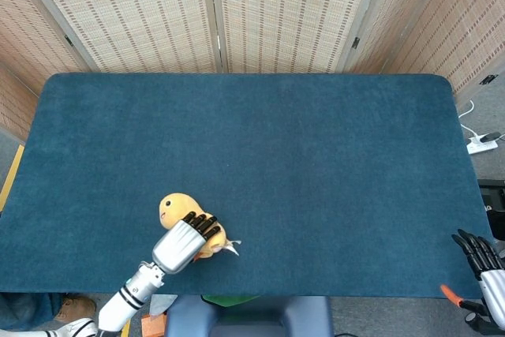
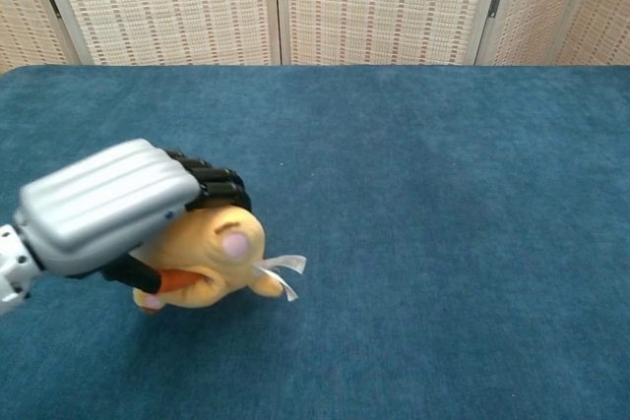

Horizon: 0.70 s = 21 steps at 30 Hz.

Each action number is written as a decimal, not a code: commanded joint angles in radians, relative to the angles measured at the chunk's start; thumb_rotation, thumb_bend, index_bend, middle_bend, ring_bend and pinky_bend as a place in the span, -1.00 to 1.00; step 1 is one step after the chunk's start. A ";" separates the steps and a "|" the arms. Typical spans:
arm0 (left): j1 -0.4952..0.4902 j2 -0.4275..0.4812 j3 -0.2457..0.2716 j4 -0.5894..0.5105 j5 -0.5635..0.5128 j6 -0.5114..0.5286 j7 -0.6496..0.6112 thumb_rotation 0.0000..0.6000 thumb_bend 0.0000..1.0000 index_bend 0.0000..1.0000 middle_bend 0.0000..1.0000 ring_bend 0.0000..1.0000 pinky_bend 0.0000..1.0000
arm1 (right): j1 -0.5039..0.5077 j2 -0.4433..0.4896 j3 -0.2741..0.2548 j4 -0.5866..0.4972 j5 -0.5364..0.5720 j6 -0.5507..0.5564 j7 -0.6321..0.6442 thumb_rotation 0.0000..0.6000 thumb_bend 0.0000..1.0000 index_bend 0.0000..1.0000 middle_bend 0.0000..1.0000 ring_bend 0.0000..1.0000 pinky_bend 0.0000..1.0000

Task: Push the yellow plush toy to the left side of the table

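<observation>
The yellow plush toy [image 1: 175, 211] lies near the table's front edge, left of centre, its head pointing away from me. In the chest view the toy [image 2: 221, 248] shows its rear and a white tag [image 2: 281, 270]. My left hand [image 1: 183, 242] lies over the toy's back, fingers curled around it and gripping it. Seen from the chest, the same hand [image 2: 108, 204] covers the toy's left half, and its orange thumb tip touches the toy's near side. My right hand [image 1: 480, 262] hangs off the table's front right corner, fingers apart and holding nothing.
The blue cloth table [image 1: 260, 132] stretches wide to the right of the toy and behind it. Woven folding screens [image 1: 213, 13] stand along the far edge. A white power strip [image 1: 481, 144] lies on the floor to the right.
</observation>
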 commanded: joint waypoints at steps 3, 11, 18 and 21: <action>0.126 0.162 0.082 0.034 0.113 0.217 -0.057 1.00 0.43 0.35 0.67 0.45 1.00 | 0.002 0.003 -0.006 -0.031 -0.015 0.001 -0.035 1.00 -0.66 -1.00 -1.00 -1.00 -1.00; 0.192 0.161 0.084 0.286 0.059 0.260 -0.327 1.00 0.39 0.33 0.64 0.45 1.00 | 0.004 0.017 -0.012 -0.114 -0.045 0.022 -0.110 1.00 -0.66 -1.00 -1.00 -1.00 -1.00; 0.187 0.113 0.091 0.487 0.017 0.162 -0.555 1.00 0.09 0.19 0.44 0.36 0.89 | 0.008 0.032 -0.010 -0.188 -0.050 0.014 -0.174 1.00 -0.66 -1.00 -1.00 -1.00 -1.00; 0.189 0.106 0.098 0.521 0.006 0.130 -0.637 1.00 -0.21 0.04 0.26 0.20 0.62 | 0.011 0.032 -0.007 -0.202 -0.045 0.003 -0.181 1.00 -0.66 -1.00 -1.00 -1.00 -1.00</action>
